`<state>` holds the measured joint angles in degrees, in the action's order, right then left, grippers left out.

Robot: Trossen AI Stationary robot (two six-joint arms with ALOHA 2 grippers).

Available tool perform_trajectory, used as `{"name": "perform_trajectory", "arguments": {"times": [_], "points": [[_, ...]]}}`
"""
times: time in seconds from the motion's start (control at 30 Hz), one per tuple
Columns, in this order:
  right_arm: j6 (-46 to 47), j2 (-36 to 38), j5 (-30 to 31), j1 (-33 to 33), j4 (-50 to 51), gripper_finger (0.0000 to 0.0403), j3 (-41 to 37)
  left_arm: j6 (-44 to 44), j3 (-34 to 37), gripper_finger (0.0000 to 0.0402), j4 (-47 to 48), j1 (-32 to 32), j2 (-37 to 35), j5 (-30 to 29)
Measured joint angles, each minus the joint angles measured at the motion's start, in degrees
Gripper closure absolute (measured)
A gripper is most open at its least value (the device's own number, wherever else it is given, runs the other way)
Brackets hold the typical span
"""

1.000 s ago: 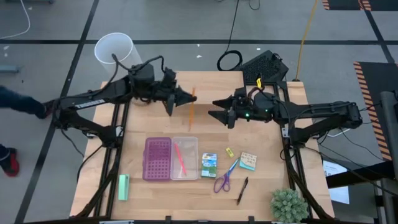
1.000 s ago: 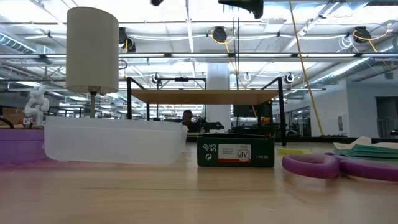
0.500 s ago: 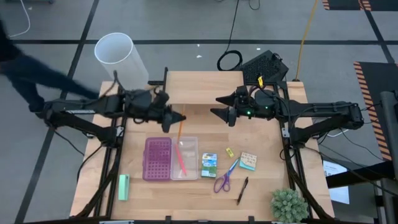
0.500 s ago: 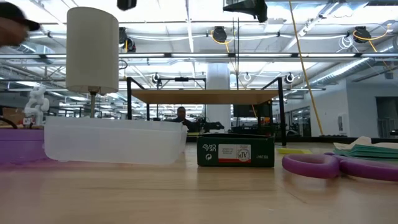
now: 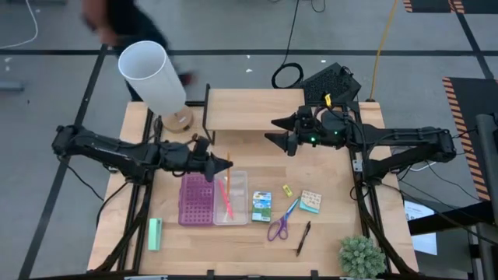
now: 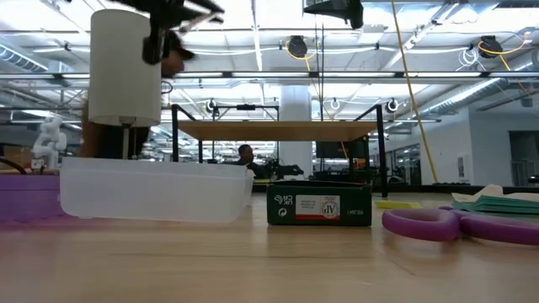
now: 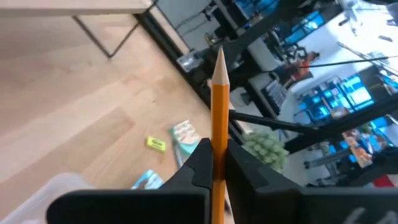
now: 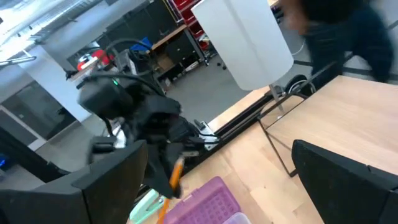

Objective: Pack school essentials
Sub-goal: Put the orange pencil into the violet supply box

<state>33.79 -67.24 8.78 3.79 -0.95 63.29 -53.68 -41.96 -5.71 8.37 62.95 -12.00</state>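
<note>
My left gripper (image 5: 223, 165) hangs over the far edge of the open case and is shut on an orange pencil (image 5: 226, 177). The case lies flat, a purple studded half (image 5: 198, 198) beside a clear half (image 5: 232, 204) with a pink pencil (image 5: 226, 199) in it. To the case's right, the green-blue packet (image 5: 261, 206), yellow piece (image 5: 286, 189), pad (image 5: 310, 201), scissors (image 5: 280, 222) and black pen (image 5: 303, 238) lie on the table. My right gripper (image 5: 274, 138) hovers open over the table's far middle. My left gripper pinches the orange pencil's shaft (image 7: 218, 146) between its two fingers. The pencil runs across the fingers, and its sharpened tip (image 7: 219, 55) sticks out well past the fingertips. The pencil is lifted clear of the table and the case.
A white cylinder lamp (image 5: 149, 71) stands at the far left corner, beside a low wooden shelf (image 5: 253, 109). A mint-green block (image 5: 154, 233) lies near the front left, a small plant (image 5: 360, 257) at the front right. A person (image 5: 117, 19) moves beyond the far edge.
My left gripper, still shut on the orange pencil, has swung from the table's far middle toward the near edge and now hangs over the case's far edge. The pencil has come along, clear of the table. A person has walked behind the table's far left.
</note>
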Motion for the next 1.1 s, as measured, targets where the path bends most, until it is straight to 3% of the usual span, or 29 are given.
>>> {"name": "perform_trajectory", "arguments": {"times": [0.37,0.53,0.87,1.1], "points": [[0.62,0.39,0.20,0.23,0.22,0.0012,0.00,-6.07,12.42,0.0379,-8.42,2.87,1.59,-6.48],[-0.25,0.41,0.21,1.48,0.83,0.0012,0.00,-8.35,16.48,0.0379,-17.55,3.05,4.51,-7.70],[-0.14,0.67,0.20,4.05,1.28,0.0012,0.00,-6.76,16.06,0.0378,-25.88,3.39,13.12,-6.33],[-1.21,0.86,0.17,5.85,1.22,0.0012,0.00,-8.61,15.48,0.0378,-25.88,3.71,16.97,-5.22]]}}
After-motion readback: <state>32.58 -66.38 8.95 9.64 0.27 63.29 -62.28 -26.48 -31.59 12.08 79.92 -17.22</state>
